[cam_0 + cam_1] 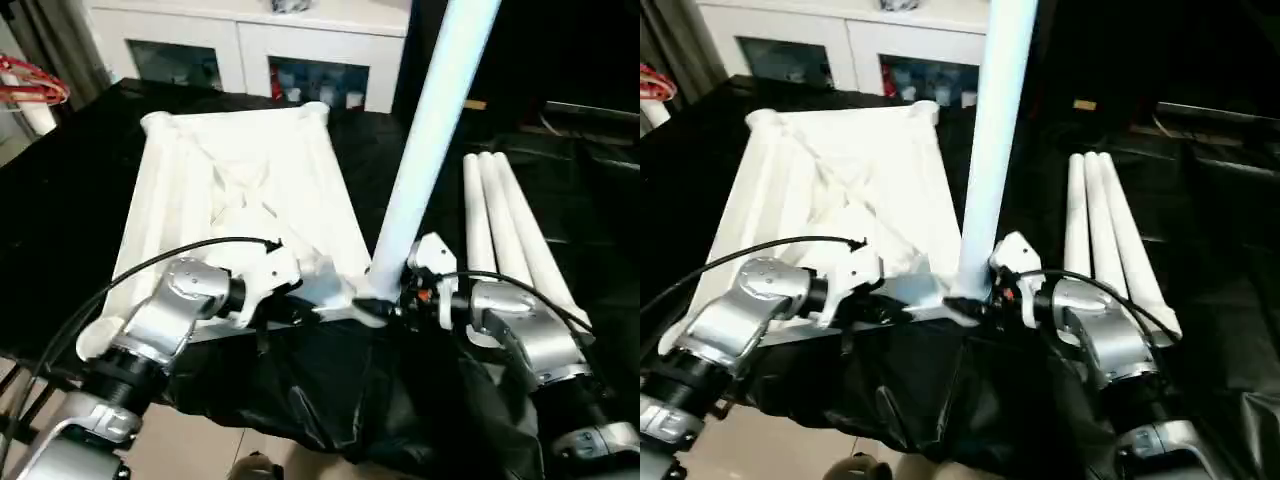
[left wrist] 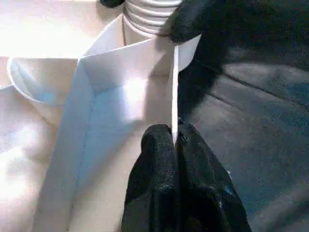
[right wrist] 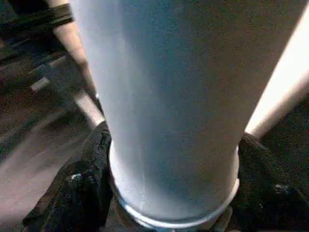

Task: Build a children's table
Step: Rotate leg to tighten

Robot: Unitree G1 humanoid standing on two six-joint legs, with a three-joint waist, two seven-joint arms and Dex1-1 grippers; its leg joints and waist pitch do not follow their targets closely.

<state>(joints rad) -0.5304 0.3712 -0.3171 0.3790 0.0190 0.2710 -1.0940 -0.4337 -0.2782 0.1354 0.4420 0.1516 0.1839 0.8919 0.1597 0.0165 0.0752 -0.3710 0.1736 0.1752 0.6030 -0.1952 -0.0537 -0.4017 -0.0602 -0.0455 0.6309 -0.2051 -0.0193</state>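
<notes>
You will find no readable text, label, brand, number or sign anywhere here, neither on the white table top (image 1: 240, 190) nor around it.

— Bright overhead light on the head views; white table top (image 1: 240, 190) nearly washed out, ribs hard to read. Black cloth (image 1: 970, 400) swallowing detail, faint sheen on its folds.

— Bluish cast along the upright leg (image 1: 430, 130). Soft throughout, edges smeared.

— Left wrist view: strong glare across the upper corner of the plastic, blown to cream. Left tool (image 2: 176, 145) dark, slightly out of focus.

— Right wrist view: leg (image 3: 169, 96) too close, blurred, shaded blue-grey; warm bright streak beside it. Right tool fingers (image 3: 89, 179) dim, grainy.
</notes>
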